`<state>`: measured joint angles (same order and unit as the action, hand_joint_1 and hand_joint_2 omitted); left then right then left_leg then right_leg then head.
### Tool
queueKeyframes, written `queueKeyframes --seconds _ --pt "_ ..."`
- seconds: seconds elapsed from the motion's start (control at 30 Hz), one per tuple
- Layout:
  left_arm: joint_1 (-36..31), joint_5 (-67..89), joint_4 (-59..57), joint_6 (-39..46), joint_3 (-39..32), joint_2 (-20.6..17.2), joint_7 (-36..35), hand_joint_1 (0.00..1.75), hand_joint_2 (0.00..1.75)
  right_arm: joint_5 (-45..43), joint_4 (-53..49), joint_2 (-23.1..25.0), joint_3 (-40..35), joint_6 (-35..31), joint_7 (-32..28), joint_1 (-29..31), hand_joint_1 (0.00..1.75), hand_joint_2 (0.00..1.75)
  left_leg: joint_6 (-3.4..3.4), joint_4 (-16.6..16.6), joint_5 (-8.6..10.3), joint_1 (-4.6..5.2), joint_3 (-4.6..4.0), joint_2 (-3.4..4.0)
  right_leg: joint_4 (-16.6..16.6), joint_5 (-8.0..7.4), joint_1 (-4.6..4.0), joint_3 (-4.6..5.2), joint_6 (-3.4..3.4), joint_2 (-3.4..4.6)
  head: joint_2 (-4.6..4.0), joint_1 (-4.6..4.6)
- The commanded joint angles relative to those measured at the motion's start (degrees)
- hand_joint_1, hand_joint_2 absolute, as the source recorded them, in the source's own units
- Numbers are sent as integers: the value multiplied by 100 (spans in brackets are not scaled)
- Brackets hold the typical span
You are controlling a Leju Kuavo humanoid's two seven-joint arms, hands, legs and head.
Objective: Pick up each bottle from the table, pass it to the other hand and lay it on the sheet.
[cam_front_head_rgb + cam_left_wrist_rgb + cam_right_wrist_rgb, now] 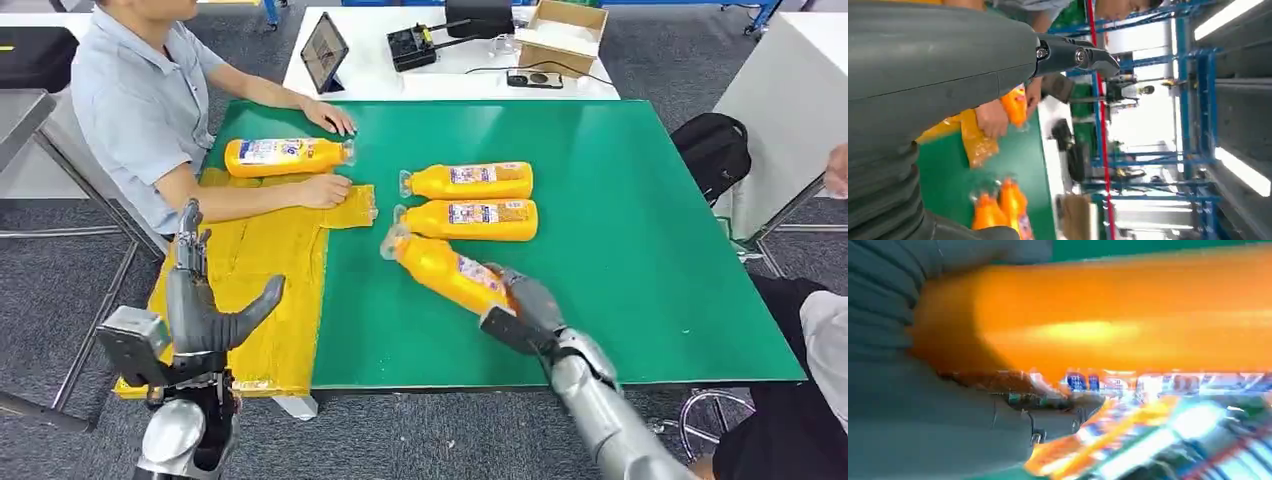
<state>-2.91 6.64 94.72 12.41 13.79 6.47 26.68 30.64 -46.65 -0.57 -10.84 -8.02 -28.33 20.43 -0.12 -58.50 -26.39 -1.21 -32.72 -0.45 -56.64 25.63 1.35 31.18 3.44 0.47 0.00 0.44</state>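
Left hand [200, 310] raised (fingers [189, 245] apart)

a green table [620, 250] is standing on a grey floor [60, 270]. behind it a white table [400, 80] is carrying a tablet [324, 52], a black device [412, 45] and an open cardboard box [562, 35]. a person in a light blue shirt [140, 100] is sitting at the left side. a black bag [712, 150] is lying on the floor at the right. in the left wrist view, blue metal frames [1198, 100] are standing and long lamps [1228, 17] are shining.
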Motion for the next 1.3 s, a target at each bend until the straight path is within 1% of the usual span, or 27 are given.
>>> queueKeyframes --seconds 0.03,0.1,0.13,0.2,0.23,0.27,0.3,0.33,0.37,0.43,0.57,0.6,0.67,0.73,0.77,0.83,0.87,0.9,0.93,0.97,1.03,1.07,1.1,1.13,1.17,1.23,1.3 --pt "-201 -811 -1461 -542 354 216 111 0 175 -757 -2340 492 -118 -738 -621 -832 175 175 3 4 7 4 -13 3 1 -4 0 16 -17 -4 0 0" --pt "-146 -858 -1456 -562 397 227 148 0 175 -806 -2494 519 -169 -862 -671 -866 175 175 5 3 6 4 -25 7 1 -3 0 25 -17 -2 0 2" --pt "-84 -859 -1387 -594 461 206 221 0 175 -826 -2623 539 -171 -1096 -778 -894 175 175 3 2 4 5 -24 4 -1 0 2 23 -11 -2 0 7" --pt "53 -875 -1270 -800 566 109 262 0 175 -853 -2707 477 -254 -1212 -809 -914 175 175 1 2 5 6 -33 4 -3 0 5 30 -11 -1 0 2" --pt "134 -1238 -1207 -1524 724 -65 111 0 175 -863 -2596 359 -407 -919 -621 -866 175 175 3 5 5 5 -31 6 2 -1 2 28 -17 -3 0 2" --pt "297 -1262 -1135 -1980 821 -212 24 0 175 -861 -2485 323 -471 -775 -676 -850 175 175 -1 5 5 6 -35 5 1 -1 5 33 -13 0 0 2" --pt "368 -1233 -1122 -2022 801 -207 51 0 175 -868 -2432 334 -471 -776 -718 -842 175 175 2 11 6 5 -30 8 8 -3 2 28 -20 0 0 0" --pt "475 -1192 -1076 -2427 958 -343 77 0 175 -855 -2317 317 -584 -579 -739 -826 175 175 -1 11 3 6 -28 13 7 -2 5 29 -14 8 0 2" --pt "627 -1143 -1019 -2625 1056 -392 106 0 175 -789 -2193 336 -693 -486 -762 -807 175 175 1 15 4 6 -26 17 11 -4 4 28 -20 9 0 2" --pt "742 -1126 -955 -2686 1123 -415 132 0 175 -709 -2022 353 -821 -423 -732 -762 175 175 -1 19 1 4 -21 32 14 -6 2 30 -21 25 0 2" --pt "759 -1112 -892 -2730 1183 -407 157 0 175 -639 -1898 390 -943 -372 -700 -712 175 175 3 22 3 -1 -21 33 18 -9 -7 31 -37 19 0 0" --pt "743 -1117 -885 -2734 1174 -411 158 0 175 -639 -1893 386 -941 -371 -700 -707 175 175 -1 7 2 -1 -43 14 6 -3 -3 46 -16 9 0 0" --pt "738 -1092 -878 -2690 1148 -397 163 0 175 -598 -1826 376 -999 -328 -672 -665 175 175 3 9 5 -2 -45 13 10 -5 -6 46 -22 3 0 0" --pt "695 -1072 -869 -2622 1084 -302 181 0 175 -318 -1632 388 -1264 -304 -612 -571 175 175 3 7 5 1 -50 13 7 -5 -2 51 -16 5 0 2" --pt "648 -1061 -871 -2480 968 -179 170 0 175 -114 -1486 450 -1455 -342 -612 -539 175 175 1 4 3 0 -51 19 5 -5 -2 52 -13 12 0 2" --pt "565 -1172 -868 -2434 872 -56 116 0 175 144 -1341 563 -1690 -494 -654 -534 175 175 4 7 3 -1 -47 29 8 -9 -4 50 -19 20 0 2" --pt "478 -1227 -858 -2390 845 14 67 0 175 365 -1216 674 -1922 -673 -687 -518 175 175 0 4 3 -1 -53 22 3 -6 -4 53 -16 15 0 2" --pt "429 -1206 -861 -2357 859 31 12 0 175 448 -1178 750 -1987 -803 -663 -531 175 175 0 7 4 -3 -50 20 5 -6 -6 50 -21 12 0 2" --pt "352 -1124 -915 -2210 903 47 -181 0 175 603 -1043 827 -2182 -960 -689 -465 175 175 -4 2 4 -3 -57 11 0 -3 -4 55 -13 6 0 2" --pt "282 -1174 -1023 -2129 930 88 -297 0 175 661 -952 908 -2349 -1145 -729 -406 175 175 -3 4 5 -5 -53 15 2 -4 -8 52 -21 7 0 2" --pt "179 -1316 -1175 -2066 1010 126 -383 0 175 657 -857 985 -2576 -1361 -708 -334 175 175 -4 6 7 -4 -51 16 2 -5 -7 53 -23 8 0 0" --pt "100 -1506 -1301 -1956 1022 190 -523 0 175 699 -796 1052 -2679 -1660 -722 -324 175 175 -5 5 7 -3 -53 19 1 -5 -4 56 -17 12 0 2" --pt "77 -1524 -1334 -1911 1029 204 -511 0 175 701 -771 1064 -2720 -1701 -728 -313 175 175 -3 7 8 -7 -50 23 4 -8 -10 54 -22 14 0 2" --pt "52 -1574 -1361 -1859 1038 222 -518 0 175 675 -748 1074 -2755 -1761 -751 -305 175 175 -4 4 8 -2 -56 11 0 -4 -4 60 -13 6 0 0" --pt "-1 -1833 -1431 -1732 1060 271 -602 0 175 565 -686 1088 -2848 -1922 -813 -291 175 175 -1 8 11 -3 -53 9 4 -6 -6 53 -21 0 0 2" --pt "-77 -1953 -1488 -1717 1136 276 -652 0 175 540 -616 1104 -2927 -1990 -839 -274 175 175 -3 6 12 -1 -57 5 2 -4 -2 54 -9 -1 0 2" --pt "-157 -2275 -1497 -1889 1307 204 -640 0 175 185 -509 1140 -2977 -1935 -981 -221 175 175 -1 6 13 1 -60 5 1 -4 0 55 -11 -2 0 2"
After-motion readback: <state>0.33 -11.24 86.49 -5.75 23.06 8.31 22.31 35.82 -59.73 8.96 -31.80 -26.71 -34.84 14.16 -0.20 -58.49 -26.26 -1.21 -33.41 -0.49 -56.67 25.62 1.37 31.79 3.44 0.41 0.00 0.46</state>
